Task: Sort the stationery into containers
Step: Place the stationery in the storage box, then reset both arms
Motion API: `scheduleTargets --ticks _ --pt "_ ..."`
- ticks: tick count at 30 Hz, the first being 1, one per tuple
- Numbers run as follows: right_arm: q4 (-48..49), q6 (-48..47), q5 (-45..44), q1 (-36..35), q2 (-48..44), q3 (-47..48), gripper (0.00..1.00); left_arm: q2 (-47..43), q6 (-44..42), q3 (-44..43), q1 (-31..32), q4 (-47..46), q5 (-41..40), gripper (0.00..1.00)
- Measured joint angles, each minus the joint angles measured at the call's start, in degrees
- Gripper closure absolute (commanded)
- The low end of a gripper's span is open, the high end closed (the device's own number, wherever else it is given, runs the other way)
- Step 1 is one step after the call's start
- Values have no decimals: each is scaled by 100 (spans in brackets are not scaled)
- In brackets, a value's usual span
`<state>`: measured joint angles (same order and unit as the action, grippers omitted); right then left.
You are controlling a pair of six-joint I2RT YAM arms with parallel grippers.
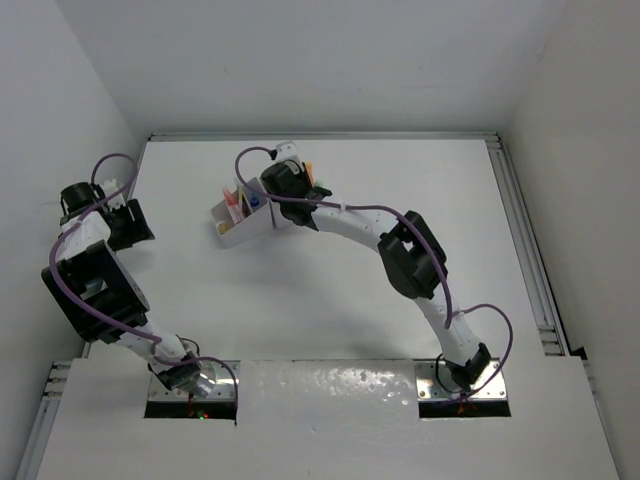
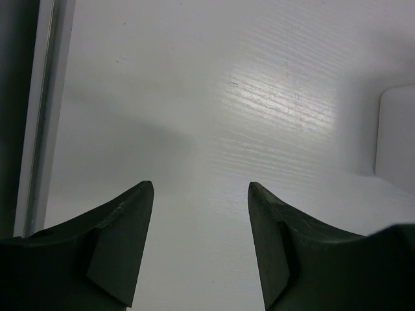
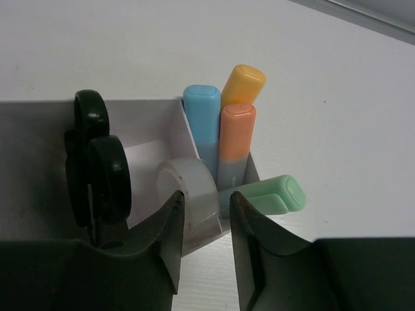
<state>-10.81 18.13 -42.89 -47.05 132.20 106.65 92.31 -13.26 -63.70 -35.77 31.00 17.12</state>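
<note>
- judging from above, the sorting is taken as finished or nearly so: no loose item is made out on the table [image 1: 400,180].
- the organiser [image 1: 235,232] is set far and left of centre, and everything seen is held in it.
- the right gripper [image 3: 206,201] is hung just over its right end, jaws narrowly parted, nothing gripped.
- the left gripper [image 2: 200,188] is held part open over bare table at the left edge.
- the scissors [image 3: 97,168] are stood handles-up, with the tape ring [image 3: 188,188] beside them.
- four highlighters are lodged in the end compartment, the green one tilted outward.
- what fills the left compartments is too small to name, and the near wall is hidden by the fingers.
</note>
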Motion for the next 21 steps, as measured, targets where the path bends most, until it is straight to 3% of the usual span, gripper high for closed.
scheduleTargets --ticks 11,17,21 --pt "55 -177 385 -7 -704 -122 58 0 4 -11 0 17 11 42" --pt "-485 264 1176 317 -1814 -518 33 -17 -22 -184 0 186 35 42" --pt "-1045 798 2210 1423 -3206 -1569 12 -116 -142 -352 4 319 81 42"
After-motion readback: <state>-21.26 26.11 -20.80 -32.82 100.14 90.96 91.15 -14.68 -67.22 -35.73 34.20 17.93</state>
